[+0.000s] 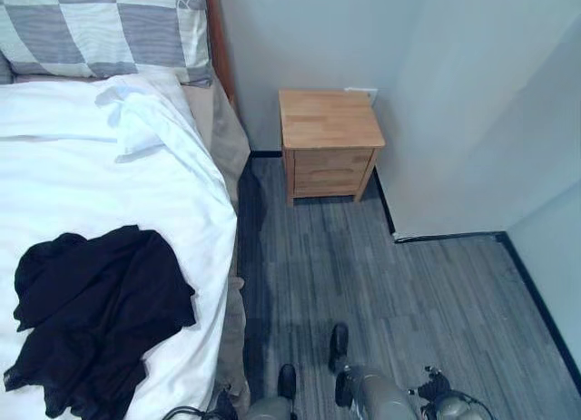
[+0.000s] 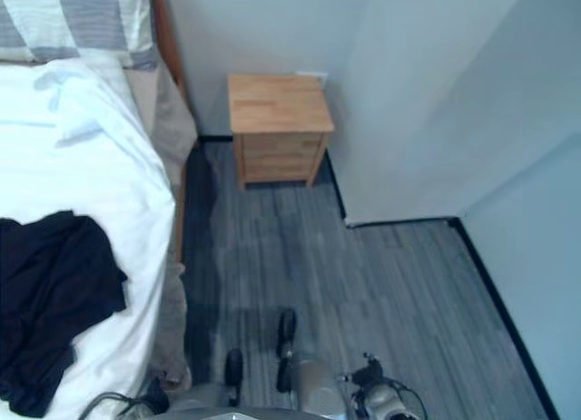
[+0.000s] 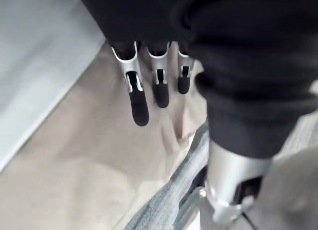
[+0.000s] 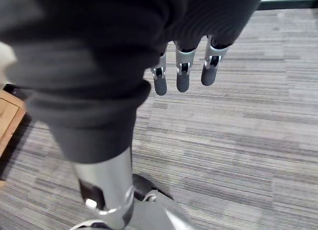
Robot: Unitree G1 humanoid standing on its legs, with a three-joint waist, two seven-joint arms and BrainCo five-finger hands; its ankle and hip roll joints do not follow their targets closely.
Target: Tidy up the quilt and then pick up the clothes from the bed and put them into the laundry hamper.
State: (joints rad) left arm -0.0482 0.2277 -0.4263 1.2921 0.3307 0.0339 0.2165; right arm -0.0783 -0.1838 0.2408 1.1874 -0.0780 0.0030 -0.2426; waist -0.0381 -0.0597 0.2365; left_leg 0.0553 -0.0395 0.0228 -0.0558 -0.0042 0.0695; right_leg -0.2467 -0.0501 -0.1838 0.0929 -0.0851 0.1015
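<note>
Lying crumpled on the white quilt (image 1: 82, 193), the black clothes (image 1: 91, 320) run past the picture's lower edge, so their full extent stays hidden. The checked pillow (image 1: 109, 25) is cut off too. The left hand (image 3: 149, 86) hangs with fingers straight, holding nothing, beside the beige bed skirt (image 3: 74, 165). The right hand (image 4: 184, 71) hangs equally relaxed above the grey floor (image 4: 238, 140).

Before me a grey striped carpet floor (image 1: 408, 284) runs to pale walls (image 1: 472, 93) with a dark skirting strip (image 1: 449, 236) along their foot. A small light wooden nightstand (image 1: 329, 141) stands against the far wall, just beside the bed (image 1: 218, 180). A wall corner juts out right of the nightstand.
</note>
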